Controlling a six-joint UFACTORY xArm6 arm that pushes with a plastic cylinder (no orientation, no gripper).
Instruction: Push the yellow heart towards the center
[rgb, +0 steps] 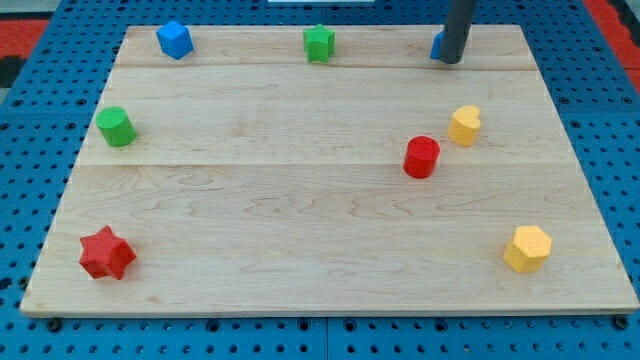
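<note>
A: Yellow heart (464, 125) sits in the right half of the counter (300, 200), just up-right of the red cylinder (422, 157), the two close but apart.

B: End effector?

A: No jaws, just a dark rod holding nothing. My tip (452, 61) rests near the view's top edge, above the heart and well apart from it, right in front of a blue block (438, 46), mostly hidden, shape unclear.

B: How to push well?

A: My guess: bring the tip round to the heart's right, slightly upper side, then push left and a bit down toward the centre. The red cylinder sits in that lane, so steer above it or it gets carried along.

B: Others?

A: Yellow hexagon (527, 248) bottom right, red star (106, 253) bottom left, green cylinder (115, 127) left, blue cube (174, 40) and green star (319, 43) along the top. All out of the way.
</note>
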